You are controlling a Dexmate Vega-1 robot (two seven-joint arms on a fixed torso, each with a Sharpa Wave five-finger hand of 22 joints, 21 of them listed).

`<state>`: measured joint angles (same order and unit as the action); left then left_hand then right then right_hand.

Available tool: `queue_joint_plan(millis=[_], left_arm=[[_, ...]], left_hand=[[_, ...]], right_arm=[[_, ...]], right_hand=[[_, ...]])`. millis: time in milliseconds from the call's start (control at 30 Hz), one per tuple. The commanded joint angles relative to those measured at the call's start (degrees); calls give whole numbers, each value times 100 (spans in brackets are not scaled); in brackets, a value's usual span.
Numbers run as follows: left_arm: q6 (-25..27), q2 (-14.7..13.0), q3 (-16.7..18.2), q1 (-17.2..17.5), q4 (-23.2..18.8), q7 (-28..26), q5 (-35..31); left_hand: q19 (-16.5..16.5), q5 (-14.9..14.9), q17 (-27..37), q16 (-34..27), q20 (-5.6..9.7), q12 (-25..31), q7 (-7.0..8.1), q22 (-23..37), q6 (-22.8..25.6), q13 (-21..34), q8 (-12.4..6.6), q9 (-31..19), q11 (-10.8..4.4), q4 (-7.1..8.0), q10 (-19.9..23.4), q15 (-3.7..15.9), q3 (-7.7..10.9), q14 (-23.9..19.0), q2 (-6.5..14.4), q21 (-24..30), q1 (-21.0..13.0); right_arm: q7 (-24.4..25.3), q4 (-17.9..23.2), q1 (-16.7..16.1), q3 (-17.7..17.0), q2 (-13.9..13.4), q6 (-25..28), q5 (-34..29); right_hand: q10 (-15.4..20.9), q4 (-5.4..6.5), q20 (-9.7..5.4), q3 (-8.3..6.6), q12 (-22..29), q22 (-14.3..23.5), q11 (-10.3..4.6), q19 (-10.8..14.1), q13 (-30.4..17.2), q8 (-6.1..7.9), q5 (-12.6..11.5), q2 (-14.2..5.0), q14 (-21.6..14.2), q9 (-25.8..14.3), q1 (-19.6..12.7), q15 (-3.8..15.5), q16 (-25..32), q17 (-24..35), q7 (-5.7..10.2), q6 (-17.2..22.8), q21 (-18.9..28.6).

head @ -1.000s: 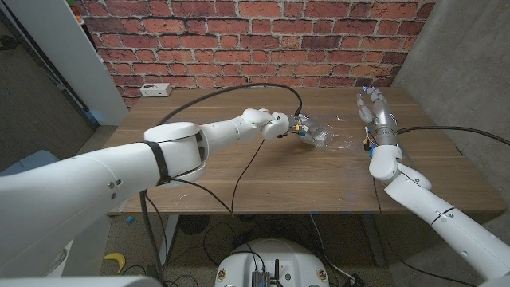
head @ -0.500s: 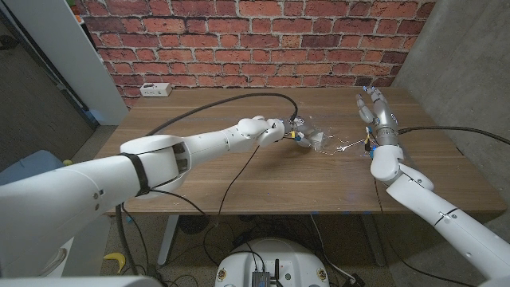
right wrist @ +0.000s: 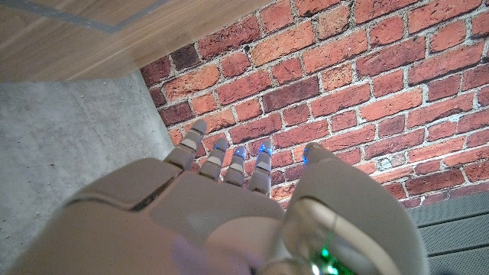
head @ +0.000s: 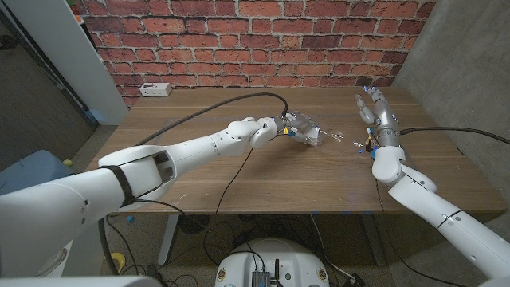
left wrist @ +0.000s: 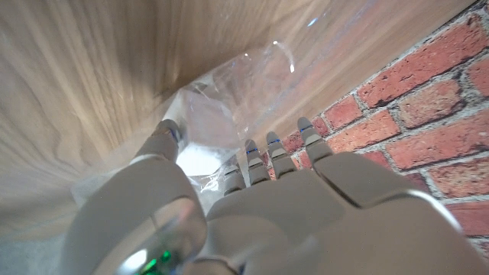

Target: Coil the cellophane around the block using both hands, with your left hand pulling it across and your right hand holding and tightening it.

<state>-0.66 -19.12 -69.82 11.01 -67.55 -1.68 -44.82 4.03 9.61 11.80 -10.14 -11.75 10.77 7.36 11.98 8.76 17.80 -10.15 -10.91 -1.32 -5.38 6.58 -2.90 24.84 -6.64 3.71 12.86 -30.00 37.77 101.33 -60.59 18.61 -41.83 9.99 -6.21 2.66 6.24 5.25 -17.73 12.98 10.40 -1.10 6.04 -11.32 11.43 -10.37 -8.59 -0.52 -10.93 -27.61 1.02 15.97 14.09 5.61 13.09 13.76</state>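
Principal risk: the robot's left hand [head: 280, 127] alone has the crumpled clear cellophane sheet [head: 312, 136], gathered against its fingers [left wrist: 258, 156] in the left wrist view. Any pull across with no counter-hold would, in my judgement, drag the whole bundle over the brown wooden table [head: 239, 175] instead of tightening it. A loose film could also slip from the grip or spring open, since it lies in bunched folds rather than flat turns.

The robot's right hand [head: 373, 108] stands well apart from the film, raised near the table's right side, fingers [right wrist: 221, 156] extended and spread, holding nothing. Until it comes down on the wrap, tension cannot be set.

Condition of the task item: the cellophane sits mid-table, just beside and touching the left hand, glossy, wrinkled, with a ragged tail trailing toward the right hand. The block inside is not clearly discernible; only a pale, boxy shape shows through the film.
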Motion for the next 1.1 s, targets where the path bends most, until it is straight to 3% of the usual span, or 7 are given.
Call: queue_joint_plan(millis=[33, 300, 467, 533, 600, 733, 1100], left_arm=[[-19, -383, 834, 534, -669, -393, 541], [-7, -551, 1166, 783, -989, -512, 708], [99, -651, 1238, 786, -1196, -258, 665], [11, -674, 1283, 741, -1213, 43, 845], [-187, -668, 1342, 679, -1142, 333, 1120], [-450, -630, 1468, 665, -1053, 525, 1482], [-860, -584, 1970, 921, -961, 513, 2466]], left_hand=[[-75, 20, 9, -18, -30, 22, -12, 19, -40, -5, -37, 3, 31, 31, -51, -26, -40, 50, 13, -16, 116], [-137, 21, 0, -22, -28, 24, -16, 19, -115, -35, -25, 7, 59, 75, -132, -79, -89, 132, 8, -32, 242], [-327, 16, -26, -7, -54, 27, -25, 15, -239, -86, -22, 12, 43, 58, -281, -159, -229, 338, -191, -86, 413], [-514, 95, -38, -31, -60, 36, -70, 18, -464, -164, -21, 6, 120, 115, -535, -278, -594, 597, -643, -106, 860], [-750, 175, -49, 12, -59, 25, -11, 10, -717, -229, -9, 5, 201, 221, -804, -499, -839, 990, -861, -148, 1208], [-1111, 268, -74, 7, -52, 22, 86, -16, -967, -315, -10, 10, 236, 334, -1090, -596, -1059, 1326, -1003, -209, 1509], [-1335, 334, -88, -16, -50, 11, 95, -28, -1259, -390, 1, 20, 275, 433, -1376, -602, -1120, 1541, -903, -206, 1658]], right_arm=[[-34, 28, -11, 13, -11, -53, -18], [-81, 29, 43, 49, -4, -35, -43], [-120, 64, 51, 58, -29, 2, -63], [-111, 65, 51, 59, -26, 7, -73], [-123, 59, 44, 56, -40, -35, -69], [-87, 76, 22, 28, -12, -10, -50], [-77, 60, -23, -22, -39, -167, -36]], right_hand=[[36, 6, 37, 45, -7, 15, 37, 7, -10, -2, 9, 58, -16, 5, 18, -13, -16, 8, -46, 20, -13], [50, 5, 86, 102, -14, 14, 70, -9, -10, -10, 8, 126, -15, 6, 93, -45, -31, -4, -65, 21, -29], [34, -39, 128, 170, -34, 13, 81, -47, -9, -32, 2, 257, -6, 9, 137, -80, -59, -30, -75, -22, -56], [26, -51, 129, 181, -40, 13, 80, -54, -9, -36, -1, 280, 4, 10, 140, -76, -68, -35, -74, -29, -61], [19, -61, 140, 191, -45, 12, 77, -65, -8, -37, -3, 301, 3, 10, 145, -76, -72, -41, -74, -31, -68], [31, -74, 145, 207, -44, 12, 87, -63, -8, -36, -7, 331, -6, 10, 156, -80, -76, -49, -72, -30, -70], [68, -83, 147, 245, -39, 13, 95, -44, -8, -30, -18, 372, -18, 10, 204, -81, -85, -61, -73, -11, -70]])
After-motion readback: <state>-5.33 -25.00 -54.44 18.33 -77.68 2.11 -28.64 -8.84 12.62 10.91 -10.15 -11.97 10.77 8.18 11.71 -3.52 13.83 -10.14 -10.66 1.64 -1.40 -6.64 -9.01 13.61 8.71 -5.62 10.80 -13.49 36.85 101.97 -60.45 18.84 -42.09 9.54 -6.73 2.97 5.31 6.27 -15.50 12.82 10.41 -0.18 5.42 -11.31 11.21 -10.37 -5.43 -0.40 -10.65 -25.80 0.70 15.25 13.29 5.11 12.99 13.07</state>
